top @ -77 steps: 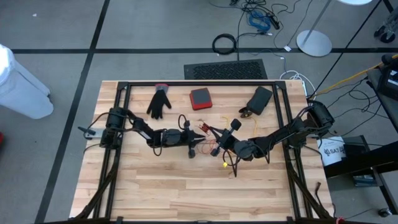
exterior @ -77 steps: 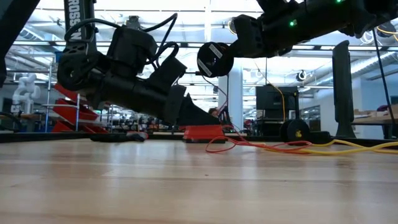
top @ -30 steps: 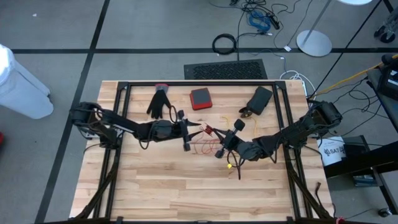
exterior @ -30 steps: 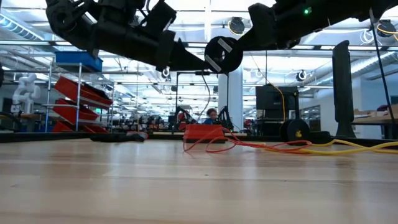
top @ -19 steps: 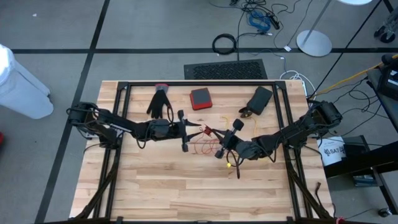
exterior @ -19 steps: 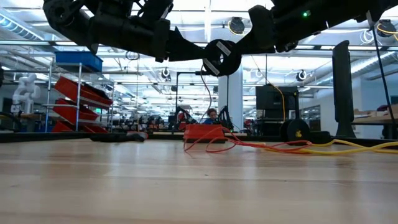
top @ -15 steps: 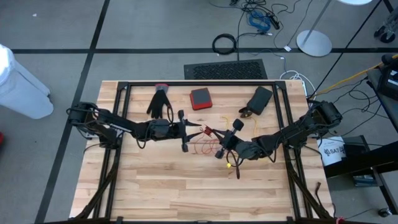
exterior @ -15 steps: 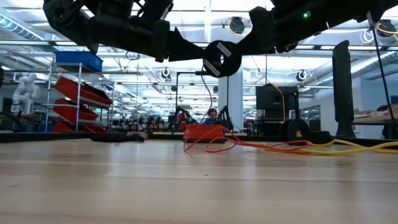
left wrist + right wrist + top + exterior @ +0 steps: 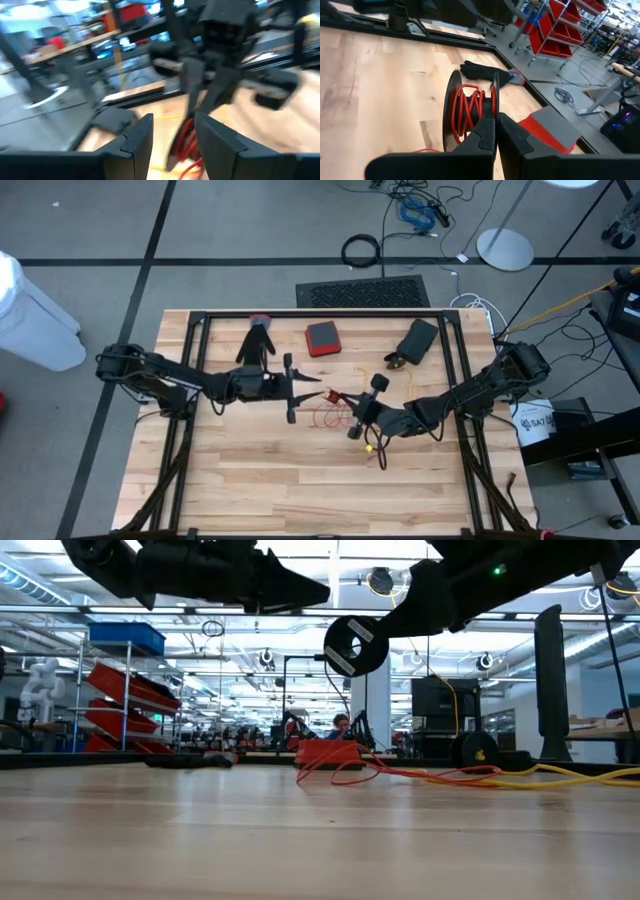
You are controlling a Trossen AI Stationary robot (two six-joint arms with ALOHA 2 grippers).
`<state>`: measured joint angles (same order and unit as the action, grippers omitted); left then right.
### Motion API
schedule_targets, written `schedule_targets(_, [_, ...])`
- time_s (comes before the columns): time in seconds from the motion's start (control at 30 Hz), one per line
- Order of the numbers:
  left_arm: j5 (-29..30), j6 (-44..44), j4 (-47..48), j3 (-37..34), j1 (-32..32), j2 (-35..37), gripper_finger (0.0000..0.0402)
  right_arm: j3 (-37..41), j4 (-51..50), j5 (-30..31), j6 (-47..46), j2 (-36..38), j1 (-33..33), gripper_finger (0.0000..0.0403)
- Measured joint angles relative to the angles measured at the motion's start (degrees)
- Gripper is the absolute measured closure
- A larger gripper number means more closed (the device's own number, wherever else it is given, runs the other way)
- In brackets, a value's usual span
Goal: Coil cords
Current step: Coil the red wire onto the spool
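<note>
A black spool (image 9: 470, 112) wound with red cord hangs above the table's middle, and my right gripper (image 9: 495, 119) is shut on it. Its round flange (image 9: 355, 645) shows in the low view. More red cord (image 9: 325, 417) lies in loose loops on the table below. A yellow cord (image 9: 560, 775) runs along the table farther back. My left gripper (image 9: 172, 125) stands open in the air left of the spool (image 9: 362, 408), pointing level at it, with nothing between its fingers. My right gripper pinches the rim of one spool flange (image 9: 495, 102) between its two shut fingers. The fingers come about level from the table's right side. The spool is lifted clear of the table.
Along the far side lie a black glove (image 9: 256, 340), a red box (image 9: 322, 337) and a black pouch (image 9: 417, 340). A black frame (image 9: 320, 314) borders the table. A thick black cable ring (image 9: 361, 250) lies on the floor beyond.
My left gripper has risen and drawn back a little toward the table's left edge, opening wider. My right gripper has kept its place with the spool, whose flange has tipped slightly downward.
</note>
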<state>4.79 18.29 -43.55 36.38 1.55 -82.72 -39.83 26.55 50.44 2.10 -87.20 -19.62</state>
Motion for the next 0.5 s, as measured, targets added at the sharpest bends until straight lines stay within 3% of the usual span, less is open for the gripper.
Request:
schedule_targets(0.1, [-5.0, -1.4, 0.0, 0.0, -0.4, 0.0, 0.0249, 0.0, 1.0, -4.0, 1.6, 0.0, 0.0, 0.0403])
schedule_targets(0.23, [-3.6, -1.5, -0.1, 0.1, -0.5, 0.0, 0.0249, 0.0, 3.8, -6.5, 3.7, 0.0, 0.0, 0.0403])
schedule_targets(0.5, [-7.5, -4.1, 1.6, 0.1, -1.0, 0.0, 0.0249, 0.0, 5.5, -7.3, 7.9, 0.0, -0.1, 0.0403])
